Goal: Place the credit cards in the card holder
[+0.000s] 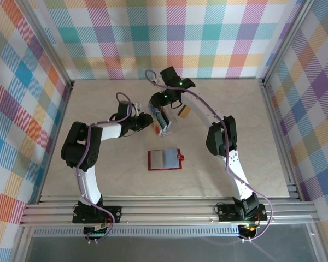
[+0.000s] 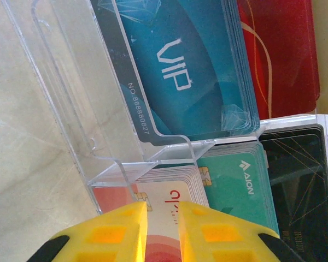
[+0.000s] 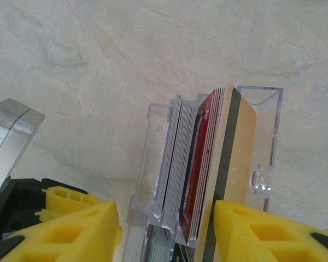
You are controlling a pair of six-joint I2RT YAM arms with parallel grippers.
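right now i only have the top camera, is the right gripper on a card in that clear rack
Observer: no, the right gripper is open, a finger either side of the cards in the clear rack.
Operator: which card is nearest a finger
Observer: the gold card with a dark edge, last in the row beside the red cards.
Operator: and the left
Observer: the left gripper has its fingers nearly together by the white-red card; whether it pinches anything is unclear.
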